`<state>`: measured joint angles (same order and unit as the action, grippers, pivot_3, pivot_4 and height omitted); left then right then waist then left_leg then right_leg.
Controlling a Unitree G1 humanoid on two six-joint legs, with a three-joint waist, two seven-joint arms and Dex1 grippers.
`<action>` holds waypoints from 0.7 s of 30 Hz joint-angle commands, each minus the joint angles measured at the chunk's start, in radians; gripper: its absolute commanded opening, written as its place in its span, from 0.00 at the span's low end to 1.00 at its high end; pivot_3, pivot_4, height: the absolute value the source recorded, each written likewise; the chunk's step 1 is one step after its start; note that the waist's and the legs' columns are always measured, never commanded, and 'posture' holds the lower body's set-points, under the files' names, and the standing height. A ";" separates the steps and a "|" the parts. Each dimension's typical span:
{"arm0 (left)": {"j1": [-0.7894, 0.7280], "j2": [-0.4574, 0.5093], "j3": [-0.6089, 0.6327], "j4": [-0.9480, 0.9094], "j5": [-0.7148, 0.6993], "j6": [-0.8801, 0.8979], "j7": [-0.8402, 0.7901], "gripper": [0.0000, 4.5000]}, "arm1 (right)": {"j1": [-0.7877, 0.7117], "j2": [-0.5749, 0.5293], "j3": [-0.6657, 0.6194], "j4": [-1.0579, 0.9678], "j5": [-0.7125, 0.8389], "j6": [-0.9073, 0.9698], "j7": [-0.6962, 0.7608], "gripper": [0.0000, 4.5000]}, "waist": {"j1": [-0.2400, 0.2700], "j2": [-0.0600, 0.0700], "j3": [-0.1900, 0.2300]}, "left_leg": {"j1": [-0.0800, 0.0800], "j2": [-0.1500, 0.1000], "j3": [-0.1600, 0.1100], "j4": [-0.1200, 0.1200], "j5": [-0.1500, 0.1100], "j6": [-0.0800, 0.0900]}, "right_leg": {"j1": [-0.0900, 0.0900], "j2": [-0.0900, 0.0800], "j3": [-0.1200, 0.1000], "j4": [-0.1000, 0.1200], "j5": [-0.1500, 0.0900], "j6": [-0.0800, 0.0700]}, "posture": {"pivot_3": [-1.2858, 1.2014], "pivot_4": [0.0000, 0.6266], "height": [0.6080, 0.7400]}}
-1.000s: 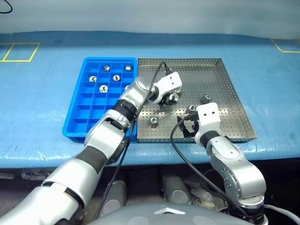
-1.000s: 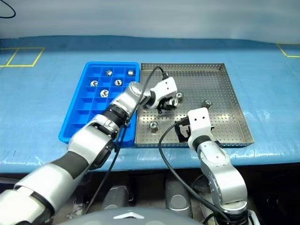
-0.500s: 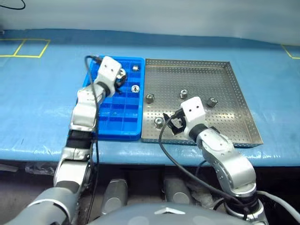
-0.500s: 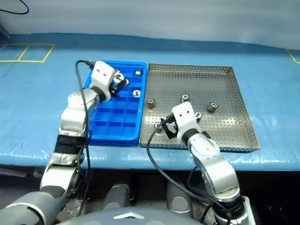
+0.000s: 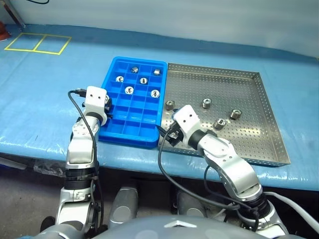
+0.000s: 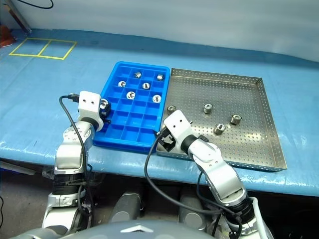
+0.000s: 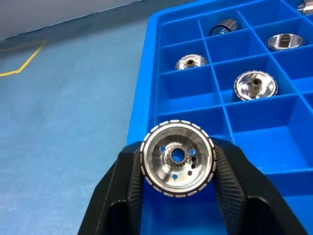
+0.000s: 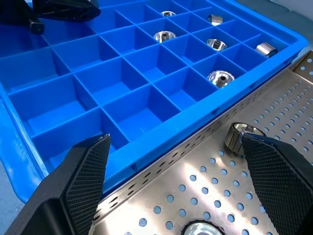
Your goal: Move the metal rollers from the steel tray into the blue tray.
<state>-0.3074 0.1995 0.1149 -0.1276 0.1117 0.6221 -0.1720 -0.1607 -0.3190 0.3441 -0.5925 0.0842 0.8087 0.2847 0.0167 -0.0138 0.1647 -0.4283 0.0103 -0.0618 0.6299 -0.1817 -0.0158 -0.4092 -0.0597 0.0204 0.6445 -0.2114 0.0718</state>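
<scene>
My left gripper (image 7: 177,164) is shut on a shiny metal roller (image 7: 177,159), held over the near left edge of the blue tray (image 5: 130,140). Several metal rollers (image 5: 129,90) lie in the blue tray's far compartments. My right gripper (image 8: 181,181) stands open and empty over the near left corner of the steel tray (image 5: 249,139), right beside the blue tray's wall. One roller (image 8: 239,137) stands just ahead of it between the fingers' lines, and another (image 8: 198,229) lies under it. More rollers (image 5: 207,103) stand apart on the steel tray.
Both trays sit side by side on a table covered in blue sheeting (image 5: 50,99), close to its near edge. Yellow tape squares (image 5: 37,43) mark the far left. The blue tray's near compartments (image 8: 146,63) hold nothing.
My left arm swung from the steel tray leftward with the roller to the blue tray's near left edge. My right gripper shifted left to the steel tray's near left corner. The head camera also turned.
</scene>
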 commanded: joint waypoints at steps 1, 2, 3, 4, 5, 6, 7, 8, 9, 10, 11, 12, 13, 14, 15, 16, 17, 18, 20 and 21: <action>-0.044 0.012 0.006 0.029 -0.017 -0.053 0.015 0.38 | -0.005 0.005 -0.006 -0.019 -0.009 -0.022 0.000 1.00 | 0.000 0.000 0.000 | 0.000 0.000 0.000 0.000 0.000 0.000 | 0.000 0.000 0.000 0.000 0.000 0.000 | 0.55 0.24 1.00; -0.053 0.015 0.005 0.045 -0.019 -0.060 0.017 0.38 | -0.002 0.006 -0.007 -0.021 -0.010 -0.021 -0.002 1.00 | 0.000 0.000 0.000 | 0.000 0.000 0.000 0.000 0.000 0.000 | 0.000 0.000 0.000 0.000 0.000 0.000 | 0.55 0.24 1.00; -0.064 0.018 0.004 0.064 -0.022 -0.067 0.018 0.38 | 0.001 0.007 -0.008 -0.024 -0.012 -0.020 -0.004 1.00 | 0.000 0.000 0.000 | 0.000 0.000 0.000 0.000 0.000 0.000 | 0.000 0.000 0.000 0.000 0.000 0.000 | 0.55 0.24 1.00; -0.077 0.020 0.004 0.087 -0.026 -0.073 0.018 0.38 | 0.004 0.009 -0.009 -0.026 -0.013 -0.018 -0.008 1.00 | -0.001 0.000 0.000 | 0.000 0.000 0.000 0.000 0.000 0.000 | 0.000 0.000 0.000 0.000 0.000 0.000 | 0.55 0.24 1.00; -0.089 0.022 0.003 0.108 -0.028 -0.080 0.019 0.38 | 0.007 0.011 -0.010 -0.029 -0.014 -0.017 -0.010 1.00 | -0.001 0.000 0.000 | 0.000 0.000 0.000 0.000 0.000 0.000 | 0.000 0.000 0.000 0.000 0.000 0.000 | 0.55 0.24 1.00; -0.096 0.023 0.002 0.121 -0.029 -0.084 0.020 0.38 | 0.010 0.012 -0.011 -0.032 -0.015 -0.015 -0.012 1.00 | -0.001 0.000 0.000 | 0.000 0.000 0.000 0.000 0.000 0.000 | 0.000 0.000 0.000 0.000 0.000 0.000 | 0.54 0.24 1.00; -0.107 0.026 0.000 0.141 -0.029 -0.089 0.021 0.38 | 0.014 0.013 -0.012 -0.034 -0.017 -0.014 -0.014 1.00 | -0.002 0.000 0.000 | 0.000 0.000 0.000 0.000 0.000 0.000 | 0.000 0.000 0.000 0.000 0.000 0.000 | 0.54 0.24 1.00; -0.112 0.028 -0.002 0.153 -0.030 -0.092 0.022 0.38 | 0.017 0.014 -0.013 -0.037 -0.018 -0.013 -0.015 1.00 | -0.003 0.000 0.000 | 0.000 0.000 0.000 0.000 0.000 0.000 | 0.000 0.000 0.000 0.000 0.000 0.000 | 0.54 0.24 1.00; -0.119 0.031 -0.007 0.166 -0.031 -0.094 0.021 0.38 | 0.021 0.015 -0.014 -0.041 -0.021 -0.011 -0.018 1.00 | -0.004 0.000 0.000 | 0.000 0.000 0.000 0.000 0.000 0.000 | 0.000 0.000 0.000 0.000 0.000 0.000 | 0.54 0.24 1.00; -0.125 0.032 -0.012 0.175 -0.040 -0.091 0.013 0.38 | 0.027 0.016 -0.015 -0.046 -0.024 -0.009 -0.022 1.00 | -0.005 0.000 0.000 | 0.000 0.000 0.000 0.000 0.000 0.000 | 0.000 0.000 0.000 0.000 0.000 0.000 | 0.54 0.24 1.00; -0.127 0.031 -0.017 0.177 -0.049 -0.084 0.004 0.46 | 0.032 0.018 -0.018 -0.050 -0.028 -0.007 -0.027 1.00 | -0.006 0.000 0.000 | 0.000 0.000 0.000 0.000 0.000 0.000 | 0.000 0.000 0.000 0.000 0.000 0.000 | 0.53 0.24 1.00; -0.129 0.030 -0.020 0.174 -0.059 -0.076 -0.006 0.55 | 0.036 0.019 -0.021 -0.054 -0.032 -0.005 -0.032 1.00 | -0.007 0.000 0.000 | 0.000 0.000 0.000 0.000 0.000 0.000 | 0.000 0.000 0.000 0.000 0.000 0.000 | 0.53 0.24 1.00; -0.128 0.029 -0.024 0.166 -0.067 -0.068 -0.014 0.62 | 0.040 0.018 -0.023 -0.058 -0.034 -0.004 -0.036 1.00 | -0.008 0.000 0.000 | 0.000 0.000 0.000 0.000 0.000 0.000 | 0.000 0.000 0.000 0.000 0.000 0.000 | 0.53 0.24 1.00; -0.127 0.029 -0.032 0.155 -0.073 -0.060 -0.025 0.69 | 0.045 0.018 -0.027 -0.063 -0.035 -0.002 -0.039 1.00 | -0.010 0.000 0.000 | 0.000 0.000 0.000 0.000 0.000 0.000 | 0.000 0.000 0.000 0.000 0.000 0.000 | 0.53 0.24 1.00; -0.129 0.030 -0.040 0.143 -0.080 -0.053 -0.037 0.75 | 0.051 0.017 -0.033 -0.069 -0.035 0.001 -0.042 1.00 | -0.010 0.000 0.000 | 0.000 0.000 0.000 0.000 0.000 0.000 | 0.000 0.000 0.000 0.000 0.000 0.000 | 0.52 0.24 1.00; -0.135 0.027 -0.045 0.129 -0.093 -0.050 -0.053 0.84 | 0.057 0.016 -0.042 -0.077 -0.036 0.005 -0.045 1.00 | -0.012 0.000 0.000 | 0.000 0.000 0.000 0.000 0.000 0.000 | 0.000 0.000 0.000 0.000 0.000 0.000 | 0.52 0.24 1.00; -0.148 0.025 -0.054 0.119 -0.107 -0.048 -0.073 0.91 | 0.065 0.014 -0.053 -0.086 -0.036 0.010 -0.049 1.00 | -0.013 0.000 0.000 | 0.000 0.000 0.000 0.000 0.000 0.000 | 0.000 0.000 0.000 0.000 0.000 0.000 | 0.52 0.24 1.00; -0.163 0.028 -0.065 0.114 -0.115 -0.050 -0.093 0.99 | 0.074 0.010 -0.065 -0.095 -0.037 0.015 -0.052 1.00 | -0.014 0.000 0.000 | 0.000 0.000 0.000 0.000 0.000 0.000 | 0.000 0.000 0.000 0.000 0.000 0.000 | 0.52 0.24 1.00; -0.199 0.038 -0.090 0.122 -0.122 -0.054 -0.126 1.00 | 0.094 0.003 -0.089 -0.112 -0.037 0.023 -0.056 1.00 | -0.018 0.000 0.000 | -0.001 0.000 0.000 0.000 0.000 0.000 | 0.000 0.000 0.000 0.000 0.000 0.000 | 0.51 0.24 1.00; -0.226 0.043 -0.105 0.136 -0.130 -0.063 -0.155 1.00 | 0.109 -0.004 -0.105 -0.123 -0.038 0.027 -0.059 1.00 | -0.019 0.000 0.000 | -0.001 0.000 0.000 0.001 0.000 0.000 | 0.000 0.000 0.000 0.000 0.000 0.000 | 0.50 0.24 1.00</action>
<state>-0.4816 0.2313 0.0249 0.0445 -0.0024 0.5800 -0.2925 -0.0612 -0.3157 0.2748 -0.6661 0.0514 0.8307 0.2349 -0.0027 -0.0141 0.1648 -0.4296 0.0101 -0.0615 0.6305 -0.1816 -0.0159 -0.4095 -0.0598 0.0203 0.6441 -0.2114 0.0719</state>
